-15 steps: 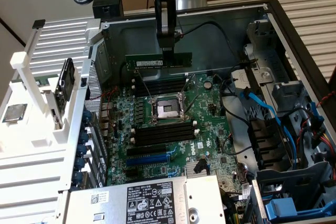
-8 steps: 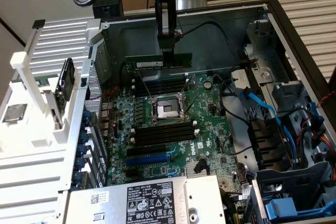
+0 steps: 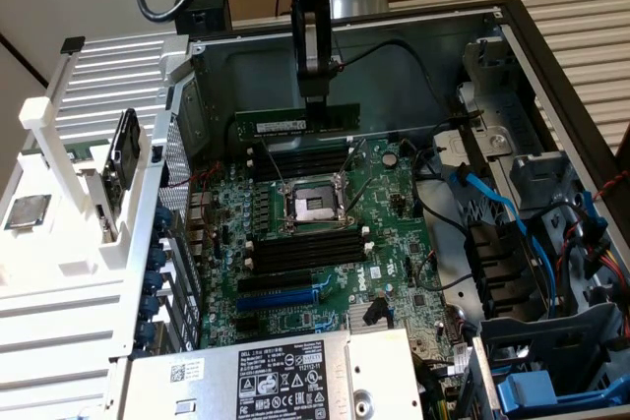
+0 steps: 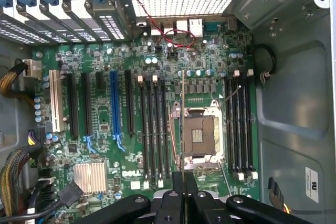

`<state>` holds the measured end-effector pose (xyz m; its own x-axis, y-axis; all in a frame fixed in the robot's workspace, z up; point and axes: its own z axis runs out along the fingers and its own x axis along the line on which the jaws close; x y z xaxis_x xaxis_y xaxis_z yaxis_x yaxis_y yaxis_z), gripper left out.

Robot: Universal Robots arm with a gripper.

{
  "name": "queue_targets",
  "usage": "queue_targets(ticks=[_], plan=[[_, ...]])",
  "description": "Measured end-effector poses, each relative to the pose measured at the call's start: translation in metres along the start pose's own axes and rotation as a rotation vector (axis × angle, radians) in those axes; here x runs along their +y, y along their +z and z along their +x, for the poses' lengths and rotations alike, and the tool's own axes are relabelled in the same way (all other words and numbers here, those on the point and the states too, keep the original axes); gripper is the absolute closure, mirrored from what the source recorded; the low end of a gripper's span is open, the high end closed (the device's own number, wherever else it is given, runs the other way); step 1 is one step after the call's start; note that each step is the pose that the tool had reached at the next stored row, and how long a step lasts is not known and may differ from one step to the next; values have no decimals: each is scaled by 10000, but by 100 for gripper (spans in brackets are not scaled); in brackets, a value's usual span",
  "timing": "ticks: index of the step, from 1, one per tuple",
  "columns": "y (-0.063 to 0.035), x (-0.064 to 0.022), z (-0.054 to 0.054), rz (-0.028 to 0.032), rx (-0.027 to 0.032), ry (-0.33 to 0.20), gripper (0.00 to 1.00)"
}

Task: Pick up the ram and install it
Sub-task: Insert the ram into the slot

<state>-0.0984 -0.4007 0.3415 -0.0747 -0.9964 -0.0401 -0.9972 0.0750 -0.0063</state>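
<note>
One upright pincer astride ram

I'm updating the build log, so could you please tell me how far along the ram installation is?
Done: the ram is picked up, clamped in the gripper. In hand: it hangs on edge above the motherboard, not touching it. Left: seating it; the black memory slots beside the CPU socket look empty.

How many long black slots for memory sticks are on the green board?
8. Four slots lie between the processor socket and the ram, four more on the socket's other side, toward the blue slot. None seems hidden.
</note>
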Motion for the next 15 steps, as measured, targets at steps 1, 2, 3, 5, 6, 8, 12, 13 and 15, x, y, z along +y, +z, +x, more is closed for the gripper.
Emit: queue_targets(ticks=[1, 2, 3, 5, 6, 8, 12, 13, 15], plan=[[3, 0, 1, 0, -1, -4, 88], [8, 0, 1, 1, -3, -13, 88], [11, 0, 2, 4, -3, -33, 88], [20, 0, 5, 7, -4, -93, 88], [23, -1, 8, 6, -3, -136, 88], [30, -1, 15, 8, -4, -229, 88], [45, -3, 38, 14, -8, -282, 88], [48, -2, 41, 14, -6, -282, 88], [57, -2, 44, 13, -2, -283, 88]])
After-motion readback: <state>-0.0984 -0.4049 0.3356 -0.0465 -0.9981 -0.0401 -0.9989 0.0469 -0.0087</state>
